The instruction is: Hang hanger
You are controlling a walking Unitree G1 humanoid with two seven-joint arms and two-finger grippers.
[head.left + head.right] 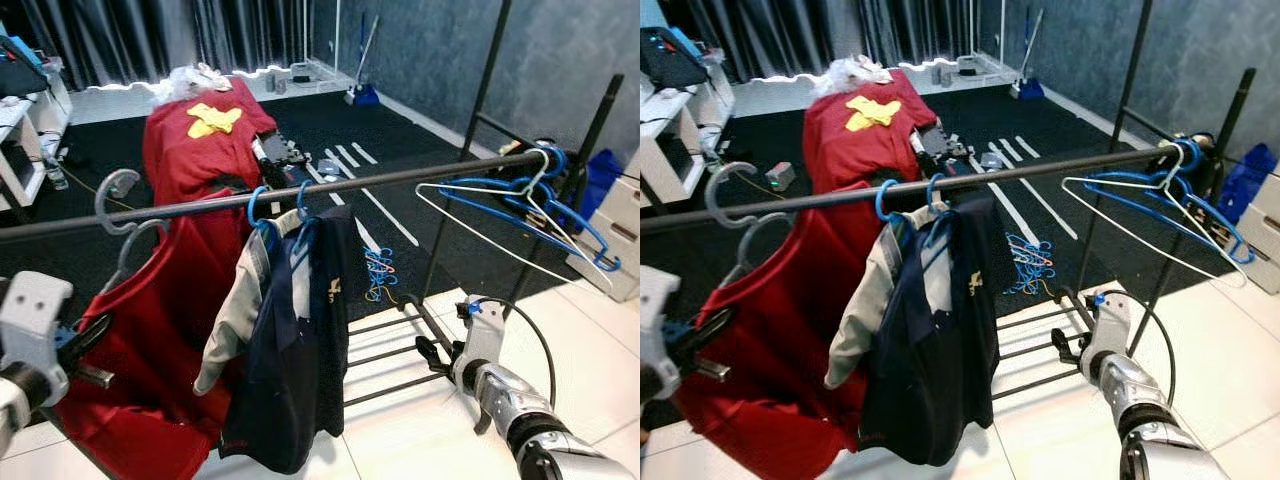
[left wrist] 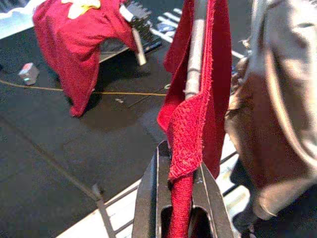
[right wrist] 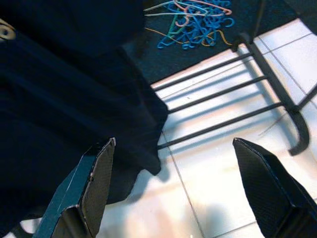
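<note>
The hanger [image 1: 118,215] isn't hooked on the rail [image 1: 400,177] yet, so hanging isn't done; my left end effector [image 2: 181,208] clamps the red shirt [image 1: 150,340], unreleased; my right end effector [image 3: 173,193] hangs open.

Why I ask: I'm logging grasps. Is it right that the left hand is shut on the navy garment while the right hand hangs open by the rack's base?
Not quite. The left wrist view shows the left hand shut on the red garment, not the navy one. The right hand does hang open by the rack's base.
</note>
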